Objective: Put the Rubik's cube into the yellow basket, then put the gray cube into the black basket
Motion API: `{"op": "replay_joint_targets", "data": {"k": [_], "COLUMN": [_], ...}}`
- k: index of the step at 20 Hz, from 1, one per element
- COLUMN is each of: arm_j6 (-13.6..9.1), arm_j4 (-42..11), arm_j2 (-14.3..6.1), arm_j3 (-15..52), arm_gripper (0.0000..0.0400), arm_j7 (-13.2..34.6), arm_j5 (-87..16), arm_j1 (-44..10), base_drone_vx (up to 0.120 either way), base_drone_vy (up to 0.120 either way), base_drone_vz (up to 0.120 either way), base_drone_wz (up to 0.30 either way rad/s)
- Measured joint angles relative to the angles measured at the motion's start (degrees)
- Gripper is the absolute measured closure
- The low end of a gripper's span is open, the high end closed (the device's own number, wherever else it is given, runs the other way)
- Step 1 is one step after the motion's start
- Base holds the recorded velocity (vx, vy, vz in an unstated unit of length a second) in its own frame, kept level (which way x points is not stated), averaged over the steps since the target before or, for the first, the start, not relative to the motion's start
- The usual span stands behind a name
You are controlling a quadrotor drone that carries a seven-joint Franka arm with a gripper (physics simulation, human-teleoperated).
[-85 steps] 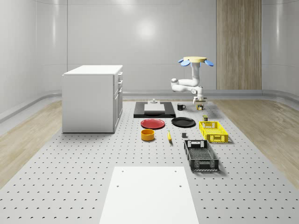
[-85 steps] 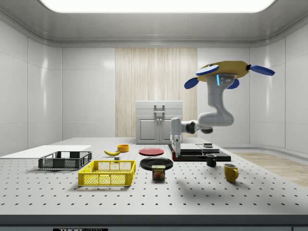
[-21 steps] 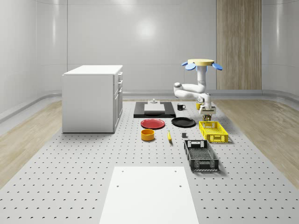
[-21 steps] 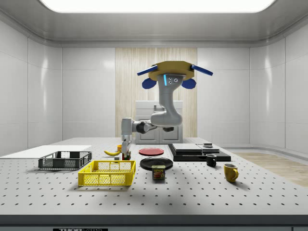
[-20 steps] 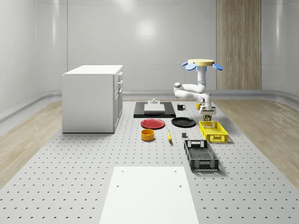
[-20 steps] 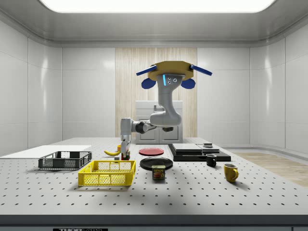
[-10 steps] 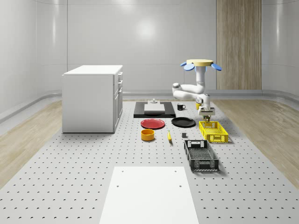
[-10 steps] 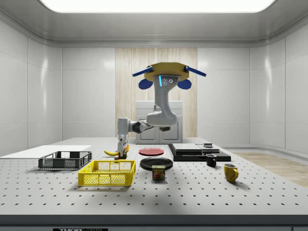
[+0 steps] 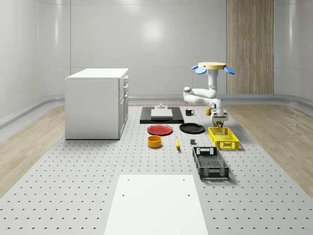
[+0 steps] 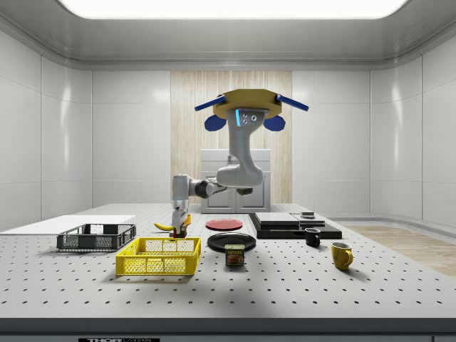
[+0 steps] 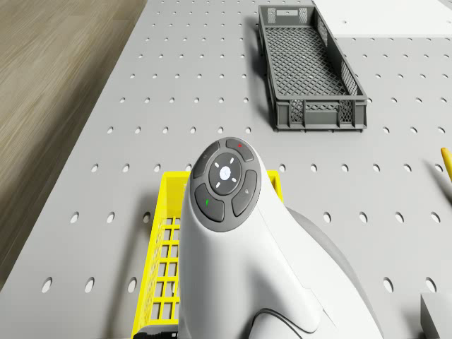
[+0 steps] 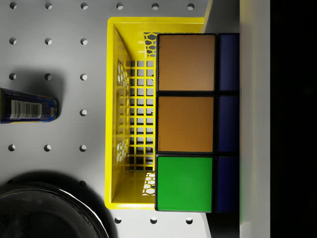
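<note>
The drone [image 9: 212, 65] hovers above the table near the far end of the yellow basket [image 9: 223, 138]. Its arm reaches down, and the gripper [image 9: 219, 123] is shut on the Rubik's cube [image 12: 185, 121], whose orange, green and blue tiles face the wrist camera. The cube hangs just over the yellow basket's end [image 12: 115, 99], above its rim [image 10: 160, 246]. The gray cube [image 9: 193, 142] lies on the table between the banana [image 9: 177, 142] and the yellow basket. The black basket [image 9: 210, 163] stands nearer the front, beyond the yellow one from the drone.
A spam can [image 12: 27, 105] and a black plate [image 9: 191, 128] sit close to the yellow basket's far end. A red plate [image 9: 160, 129], orange bowl [image 9: 154, 141], two mugs [image 10: 312, 237], a black slab [image 9: 161, 115] and a white cabinet [image 9: 97, 103] stand further left.
The drone and arm have carried the Rubik's cube from near the mugs to over the yellow basket's end, moving left in the side view. In the last half second it shifted only slightly.
</note>
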Motion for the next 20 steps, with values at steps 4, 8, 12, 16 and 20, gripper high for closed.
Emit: {"op": "replay_joint_targets", "data": {"k": [4,8,12,16,20], "arm_j6": [0.6,1.8,3.1,4.3,5.3], "arm_j4": [0.3,1.1,2.3,3.5,4.9], "arm_j2": [-0.1,-0.2,-0.1,0.2,0.7], "arm_j3": [-1.4,-4.4,-8.0,-11.3,-14.3], "arm_gripper": [0.0114,0.0114,0.0114,0.0114,0.0114], "arm_j7": [-0.2,-0.2,-0.1,-0.1,-0.1], "arm_j5": [-1.3,-4.1,-7.5,-10.6,-13.5], "arm_j1": [-0.2,-0.7,-1.4,-2.1,-2.8], "base_drone_vx": [0.000,0.000,0.000,0.000,0.000], "base_drone_vy": [0.000,0.000,0.000,0.000,0.000], "base_drone_vz": [0.000,0.000,0.000,0.000,0.000], "base_drone_wz": [0.000,0.000,0.000,0.000,0.000]}}
